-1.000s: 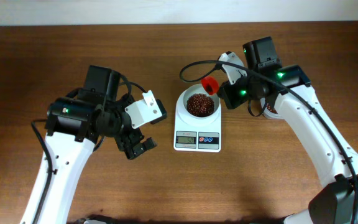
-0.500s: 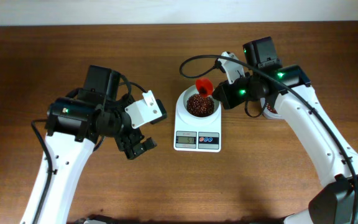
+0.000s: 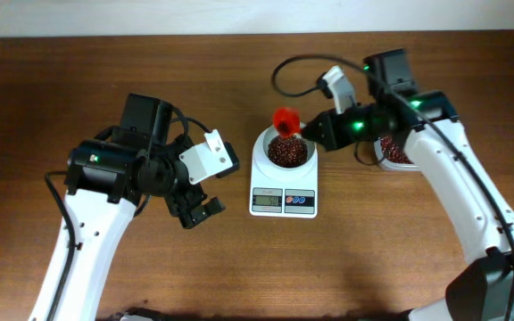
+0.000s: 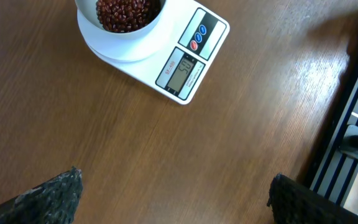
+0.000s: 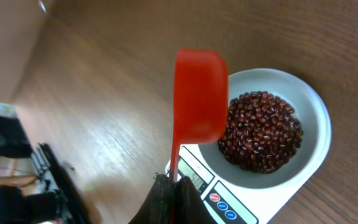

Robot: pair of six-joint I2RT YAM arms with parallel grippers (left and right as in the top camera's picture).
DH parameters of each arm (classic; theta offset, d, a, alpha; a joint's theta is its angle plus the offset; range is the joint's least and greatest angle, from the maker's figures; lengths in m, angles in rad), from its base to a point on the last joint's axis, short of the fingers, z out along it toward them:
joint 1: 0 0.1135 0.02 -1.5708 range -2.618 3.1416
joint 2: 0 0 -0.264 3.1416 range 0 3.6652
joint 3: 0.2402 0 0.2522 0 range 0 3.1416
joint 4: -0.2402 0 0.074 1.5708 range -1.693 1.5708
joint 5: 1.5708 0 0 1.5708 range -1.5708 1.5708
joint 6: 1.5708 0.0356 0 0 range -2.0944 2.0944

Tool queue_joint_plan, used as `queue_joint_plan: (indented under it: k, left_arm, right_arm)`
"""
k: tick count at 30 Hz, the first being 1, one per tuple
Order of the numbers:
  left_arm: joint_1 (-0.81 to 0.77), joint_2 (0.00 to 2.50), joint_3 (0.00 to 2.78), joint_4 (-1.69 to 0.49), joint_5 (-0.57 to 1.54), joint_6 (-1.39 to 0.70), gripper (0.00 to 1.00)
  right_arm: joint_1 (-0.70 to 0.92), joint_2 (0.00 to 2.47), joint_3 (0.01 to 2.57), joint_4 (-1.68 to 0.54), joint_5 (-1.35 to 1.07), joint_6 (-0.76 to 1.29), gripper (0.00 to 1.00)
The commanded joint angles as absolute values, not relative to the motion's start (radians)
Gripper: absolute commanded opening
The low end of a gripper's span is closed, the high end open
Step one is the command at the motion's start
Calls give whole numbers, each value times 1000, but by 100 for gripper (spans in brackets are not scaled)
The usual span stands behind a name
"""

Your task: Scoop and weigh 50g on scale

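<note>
Overhead: your right gripper is clenched on a red scoop, which sits above the far rim of the bowl on the scale; beans lie in the bowl. Your left gripper hangs released, well left of the scale. Left wrist: fingers spread wide; display digits readable. Right wrist: scoop tipped over the bowl's edge, just above the beans
</note>
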State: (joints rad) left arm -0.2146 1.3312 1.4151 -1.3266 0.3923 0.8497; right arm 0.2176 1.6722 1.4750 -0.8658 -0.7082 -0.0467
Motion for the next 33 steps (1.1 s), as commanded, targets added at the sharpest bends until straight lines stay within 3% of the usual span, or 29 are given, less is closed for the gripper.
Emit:
queue_joint_plan:
  k: [1, 14, 24, 33]
  left_arm:
    - [-211, 1318, 1407, -1325, 396, 865, 99]
    - [-211, 1318, 1407, -1325, 397, 865, 99]
    - [-211, 1318, 1407, -1325, 396, 865, 99]
    - [-211, 1318, 1407, -1325, 396, 865, 99]
  right_arm:
    - [155, 1641, 1472, -864, -806, -36, 4]
    - [-139, 1641, 1472, -936, -811, -75, 4]
    - [-275, 1641, 1472, -1037, -296, -108, 4]
    - [-274, 1641, 1472, -1047, -133, -107, 4]
